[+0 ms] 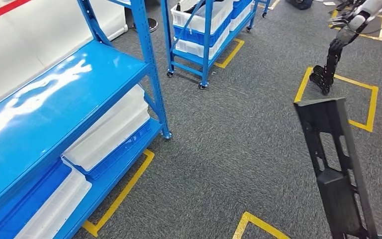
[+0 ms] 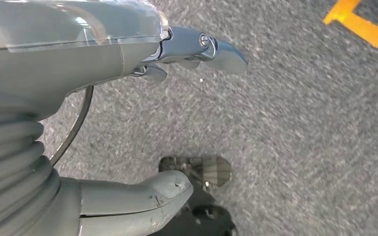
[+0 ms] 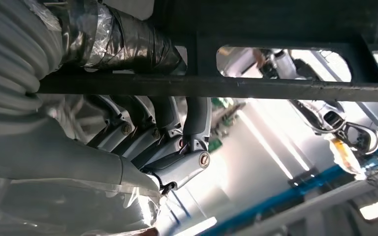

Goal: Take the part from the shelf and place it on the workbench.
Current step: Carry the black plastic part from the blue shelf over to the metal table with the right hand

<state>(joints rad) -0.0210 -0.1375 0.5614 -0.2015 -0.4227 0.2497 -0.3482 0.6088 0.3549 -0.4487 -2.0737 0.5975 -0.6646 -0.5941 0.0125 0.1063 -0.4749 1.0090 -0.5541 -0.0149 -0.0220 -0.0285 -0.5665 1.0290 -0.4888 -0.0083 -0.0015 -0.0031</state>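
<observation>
I am holding the part (image 1: 335, 169), a long black frame with holes cut in it, on the right side of what I am seeing. It is sticking up and leaning a little away from me, over the grey floor (image 1: 229, 139). My right hand (image 3: 162, 142) is gripping it. In my right wrist view, my dark fingers (image 3: 197, 120) are curling around a thin black bar of the part (image 3: 226, 87), and my thumb is lying on the other side of that bar.

My left hand (image 2: 142, 118) is hanging over the floor (image 2: 295, 128) and holding nothing. Its thumb (image 2: 138, 204) and its fingers (image 2: 202, 46) are sitting apart, with carpet showing between them.

The blue shelf (image 1: 54, 109) is standing on my left. Its top board is shining. White bins (image 1: 109, 129) are sitting on the lower boards. The part is well apart from the shelf, with bare floor between them.

Yellow tape (image 1: 122, 194) is marking lines on the floor near the shelf and near me. Far away, a second blue rack (image 1: 206, 30) on wheels is holding more white and blue bins. At the far right, another robot's leg (image 1: 335, 50) is standing with a dark foot in a yellow tape square (image 1: 363, 107).
</observation>
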